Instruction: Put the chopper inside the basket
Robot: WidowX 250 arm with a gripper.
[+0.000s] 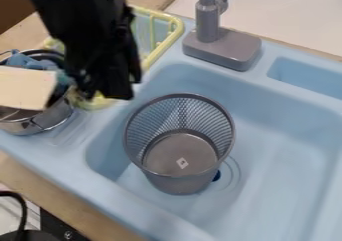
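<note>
The black gripper [105,87] hangs at the upper left, over the drying rack's near end and the sink's left rim. Just left of it, a flat cream blade, which looks like the chopper [23,88], overlaps the metal pot. Whether the chopper rests on the pot or is held above it, I cannot tell; its handle end is unclear beside the gripper. The grey wire-mesh basket [181,183] stands in the sink, right of and below the gripper, its open top showing only a small white label on the bottom inside.
A metal pot [30,126] with a blue cloth [27,61] in it stands at the left. Behind the gripper is a yellow-rimmed drying rack [175,33]. The grey faucet [222,46] rises at the back of the light blue sink [284,150].
</note>
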